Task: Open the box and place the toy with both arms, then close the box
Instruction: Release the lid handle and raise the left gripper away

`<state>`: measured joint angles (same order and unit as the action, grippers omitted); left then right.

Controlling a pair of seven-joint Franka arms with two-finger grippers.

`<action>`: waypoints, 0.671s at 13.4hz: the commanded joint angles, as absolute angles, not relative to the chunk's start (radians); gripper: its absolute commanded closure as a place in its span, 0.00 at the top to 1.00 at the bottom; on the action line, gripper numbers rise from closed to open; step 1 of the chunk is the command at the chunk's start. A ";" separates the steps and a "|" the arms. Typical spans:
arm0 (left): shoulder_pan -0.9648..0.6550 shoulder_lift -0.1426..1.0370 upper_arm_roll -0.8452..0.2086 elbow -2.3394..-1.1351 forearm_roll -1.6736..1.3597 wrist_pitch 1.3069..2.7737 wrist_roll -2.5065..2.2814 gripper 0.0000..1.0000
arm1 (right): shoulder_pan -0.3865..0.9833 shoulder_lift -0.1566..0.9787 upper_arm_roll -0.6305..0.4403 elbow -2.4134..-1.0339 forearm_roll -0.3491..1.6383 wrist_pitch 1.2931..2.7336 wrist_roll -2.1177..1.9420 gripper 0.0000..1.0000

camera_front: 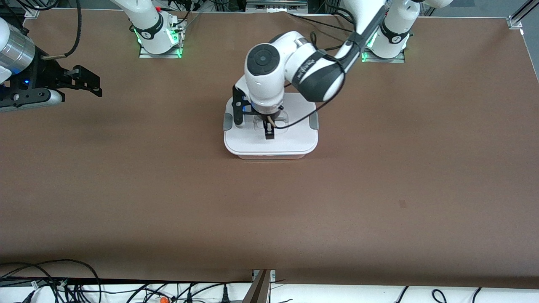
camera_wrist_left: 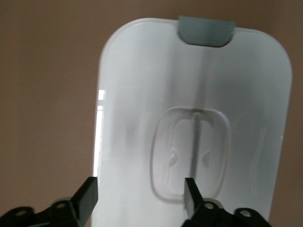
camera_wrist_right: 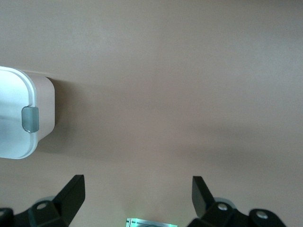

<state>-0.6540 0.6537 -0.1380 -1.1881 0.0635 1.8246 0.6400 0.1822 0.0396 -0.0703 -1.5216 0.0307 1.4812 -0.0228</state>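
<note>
While its two black fingers (camera_wrist_left: 190, 196) stand apart with nothing between them, the left end effector (camera_front: 269, 128) hangs directly over the clear recessed handle (camera_wrist_left: 191, 153) at the centre of the white lid (camera_front: 290, 141), one finger just above that recess. The box (camera_front: 271, 156) lies straight below it near the middle of the desk (camera_front: 379, 189), lid on, its long axis running between the two arms' ends of the desk, a grey clip (camera_front: 313, 121) on each short side. Smooth and glossy, the lid has rounded corners; the tub wall below looks pale and translucent. The right end effector (camera_front: 86, 82) waits wide open and empty toward the right arm's end, well apart from the box. No toy shows.
</note>
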 commanded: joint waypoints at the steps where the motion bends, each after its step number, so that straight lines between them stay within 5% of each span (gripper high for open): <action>1: -0.591 0.600 -0.141 -1.186 0.061 1.812 0.592 1.00 | 0.170 0.032 -0.061 -1.523 0.048 1.485 -0.040 1.00; 9: -0.266 0.456 -0.066 -1.253 0.065 1.795 0.603 1.00 | 0.170 0.032 -0.063 -1.523 0.048 1.486 -0.054 1.00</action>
<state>-0.3354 0.5516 -0.0908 -1.1796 0.0639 1.8071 0.6068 0.1822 0.0397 -0.0699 -1.5216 0.0309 1.4817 -0.0348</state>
